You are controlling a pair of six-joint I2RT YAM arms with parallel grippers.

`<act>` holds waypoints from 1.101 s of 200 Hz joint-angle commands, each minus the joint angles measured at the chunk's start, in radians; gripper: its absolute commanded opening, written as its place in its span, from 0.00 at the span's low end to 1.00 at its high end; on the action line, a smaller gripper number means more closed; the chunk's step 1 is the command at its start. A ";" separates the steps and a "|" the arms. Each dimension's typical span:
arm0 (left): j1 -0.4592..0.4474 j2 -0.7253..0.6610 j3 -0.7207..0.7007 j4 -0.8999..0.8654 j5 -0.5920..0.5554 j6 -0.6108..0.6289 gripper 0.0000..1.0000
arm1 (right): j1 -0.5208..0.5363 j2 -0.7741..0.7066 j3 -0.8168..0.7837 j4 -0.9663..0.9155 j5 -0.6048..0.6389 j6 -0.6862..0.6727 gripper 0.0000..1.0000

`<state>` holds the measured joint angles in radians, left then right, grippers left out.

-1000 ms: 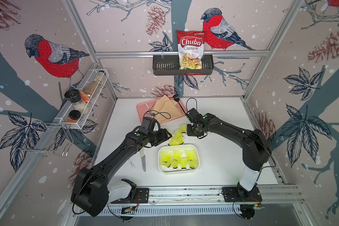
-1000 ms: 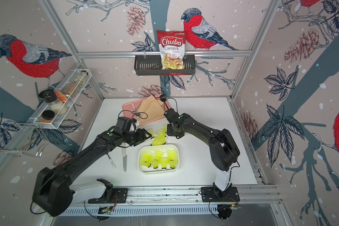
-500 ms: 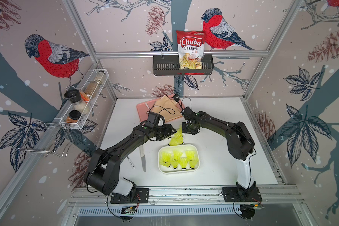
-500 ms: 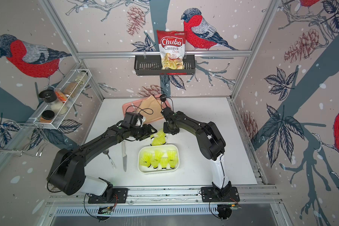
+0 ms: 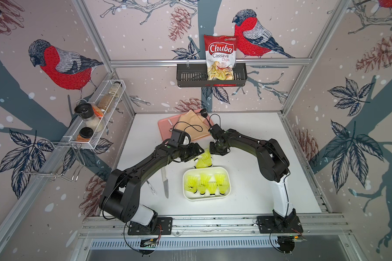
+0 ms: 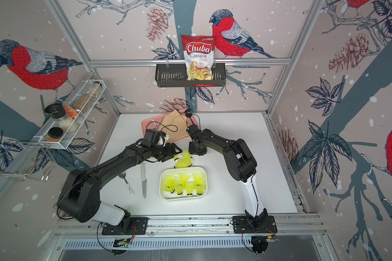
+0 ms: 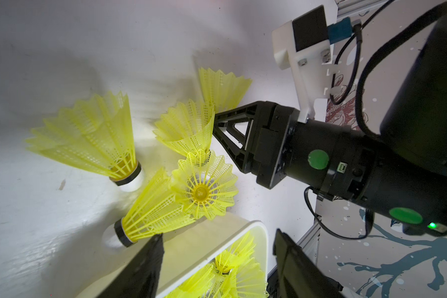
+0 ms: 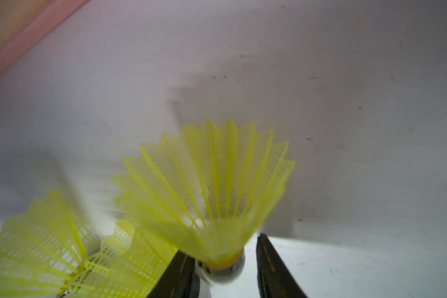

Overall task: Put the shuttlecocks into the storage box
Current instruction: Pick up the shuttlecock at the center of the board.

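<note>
Over the last second both arms have folded in at shoulder and elbow. The two claws have drawn closer over the loose shuttlecocks (image 5: 204, 160), which lie in a cluster on the table (image 5: 258, 128) just beyond the far rim of the storage box (image 5: 204, 198). The box and the several shuttlecocks lying in it have not shifted. The left claw (image 7: 218, 236) stands wide with nothing between its fingers, well above the table at the cluster's left side. The right claw (image 8: 225, 250) is narrowed about the white rounded tip of one shuttlecock (image 8: 209, 185). One finger is against the tip and a sliver of table shows by the other (whether it truly grips I cannot tell; the skirt is blurred). The skirts are neon yellow-green plastic mesh, ribbed, flared and scalloped at the edge, each ending in a black band and a white tip. The box is smooth white plastic with rounded corners, and the claw fingers are black open triangles. A knife (image 5: 165, 184) lies beside the box on the left, apart from it. The pink tray (image 5: 165, 127) sits near, behind the cluster. Open white table runs to the right of the box.
</note>
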<state>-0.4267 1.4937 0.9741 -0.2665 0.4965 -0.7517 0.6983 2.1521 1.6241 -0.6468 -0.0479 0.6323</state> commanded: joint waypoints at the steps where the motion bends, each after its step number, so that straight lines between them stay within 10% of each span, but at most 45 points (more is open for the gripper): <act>1: 0.003 0.001 -0.005 0.039 0.010 0.013 0.70 | -0.001 0.007 0.005 0.004 0.007 0.002 0.39; 220: 0.003 -0.225 -0.037 -0.090 -0.052 0.035 0.70 | 0.111 -0.333 -0.147 -0.075 0.138 0.058 0.22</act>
<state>-0.4267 1.3281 0.9527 -0.3027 0.4694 -0.7330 0.7723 1.8736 1.4982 -0.6739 0.0517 0.6476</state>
